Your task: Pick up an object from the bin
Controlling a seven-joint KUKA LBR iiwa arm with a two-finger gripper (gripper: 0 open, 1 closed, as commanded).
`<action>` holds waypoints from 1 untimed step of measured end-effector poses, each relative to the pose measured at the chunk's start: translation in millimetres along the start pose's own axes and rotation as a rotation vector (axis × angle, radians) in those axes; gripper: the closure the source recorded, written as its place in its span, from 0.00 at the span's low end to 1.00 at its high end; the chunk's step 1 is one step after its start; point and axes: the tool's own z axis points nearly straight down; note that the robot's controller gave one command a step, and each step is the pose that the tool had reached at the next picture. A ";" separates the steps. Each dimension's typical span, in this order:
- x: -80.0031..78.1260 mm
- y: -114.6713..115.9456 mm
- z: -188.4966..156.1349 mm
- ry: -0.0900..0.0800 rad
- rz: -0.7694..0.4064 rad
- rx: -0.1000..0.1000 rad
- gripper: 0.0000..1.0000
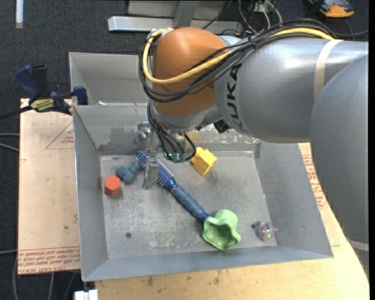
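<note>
- Gripper [151, 169] is hovering at the bristled head of the blue brush [183, 197]; we are failing to tell its opening.
- We are judging grasp and lift both outstanding.

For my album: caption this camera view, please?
Gripper down at the bristles of a blue brush in a grey bin, yellow block and orange plug nearby.

Robotics research lab, large grey KUKA industrial arm [281, 88] with orange wrist cover [181, 64] and bundled cables [263, 36] looped over it, grey metal bin [88, 193] of mismatched test things, blue brush [186, 199], yellow block [203, 161], orange cylinder [112, 186], dark carpet floor [47, 35], loose cords [258, 10] trailing across it
</note>
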 end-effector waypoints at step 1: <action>-18.9 -73.0 83.2 -0.001 -0.055 0.004 0.00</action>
